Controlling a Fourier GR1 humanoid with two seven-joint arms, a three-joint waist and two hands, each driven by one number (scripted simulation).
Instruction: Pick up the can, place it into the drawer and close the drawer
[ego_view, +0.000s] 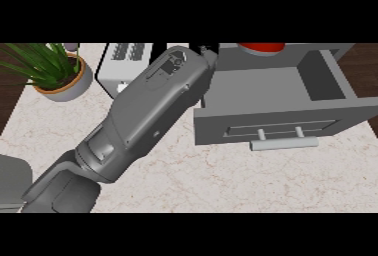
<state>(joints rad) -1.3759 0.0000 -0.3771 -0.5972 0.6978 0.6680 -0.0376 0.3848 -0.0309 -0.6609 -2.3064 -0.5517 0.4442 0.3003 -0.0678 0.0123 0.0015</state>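
Observation:
The red can (262, 47) shows only as a red rounded part at the view's top edge, at the far end of the open grey drawer (325, 75). I cannot tell whether it stands inside the drawer or behind it. The drawer's front panel faces me, with its bar handle (284, 143) sticking out. My left forearm (144, 115) runs from the lower left up to the drawer's far left corner. Only a small black bit of the left hand (205, 50) shows past the wrist, left of the can. The right hand is out of view.
A potted green plant (55, 70) stands at the far left of the marble counter (221, 185). A white toaster (125, 60) sits beside it, partly hidden by my forearm. A grey shape (11, 180) lies at the lower left edge.

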